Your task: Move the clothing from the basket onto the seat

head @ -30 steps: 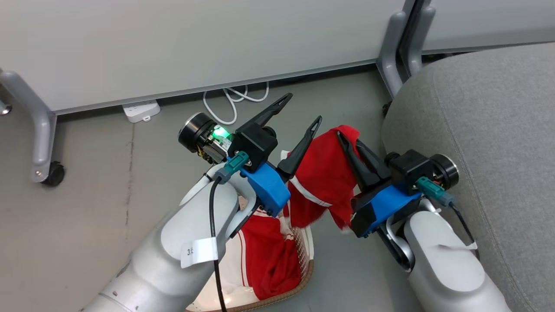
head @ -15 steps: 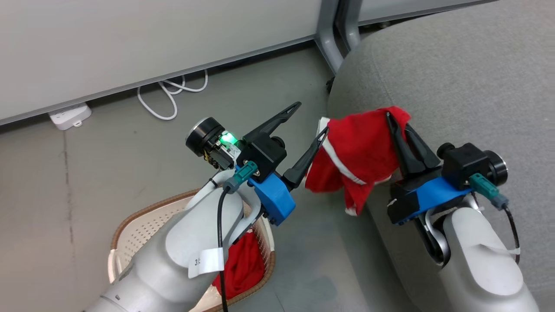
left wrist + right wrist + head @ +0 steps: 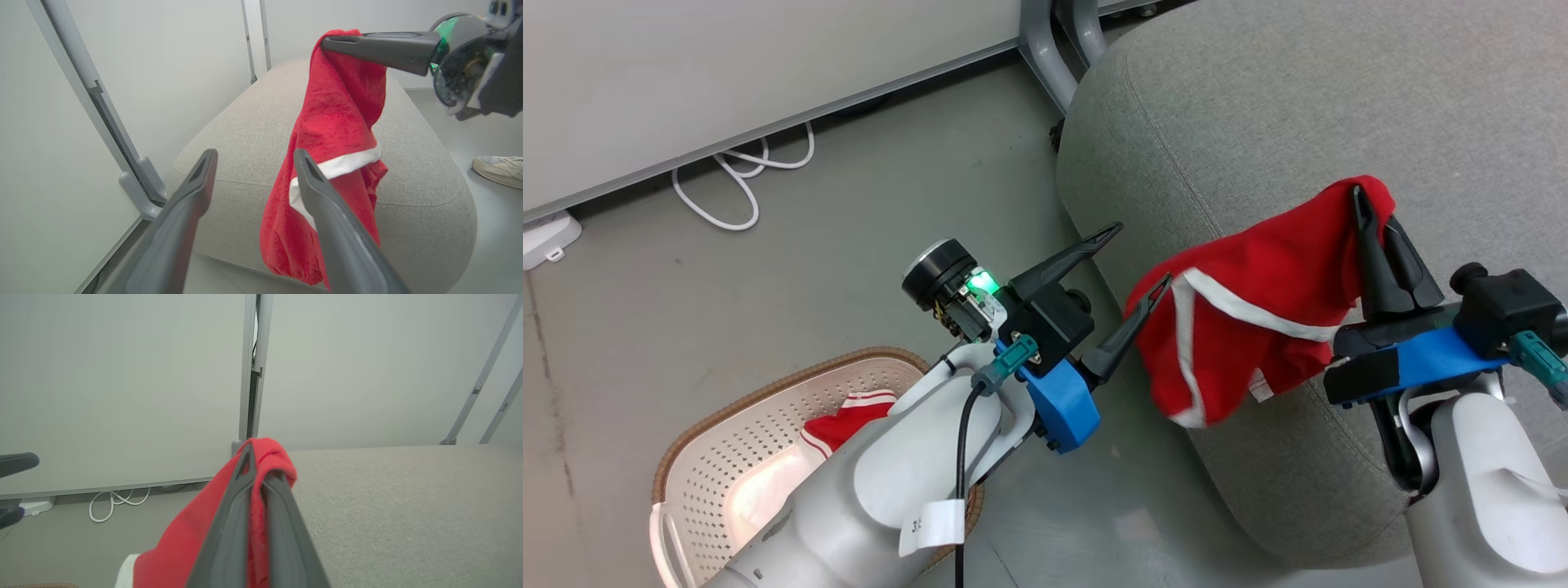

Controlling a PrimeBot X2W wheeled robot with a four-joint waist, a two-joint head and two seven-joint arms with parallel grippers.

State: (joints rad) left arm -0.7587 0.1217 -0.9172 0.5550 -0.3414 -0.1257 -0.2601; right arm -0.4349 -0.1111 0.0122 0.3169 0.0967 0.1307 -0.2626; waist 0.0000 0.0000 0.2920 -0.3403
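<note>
— What does the head view show?
— The right tool [image 3: 1372,208] is clamped on a red garment [image 3: 1250,327] at the sofa [image 3: 1258,122] edge. The left tool [image 3: 1139,255] is spread apart and empty. More red cloth [image 3: 845,418] lies in the basket [image 3: 768,380].
— And the wrist views?
— Left wrist: the garment dangles before the sofa. Right wrist: the tool pinches the fabric.
</note>
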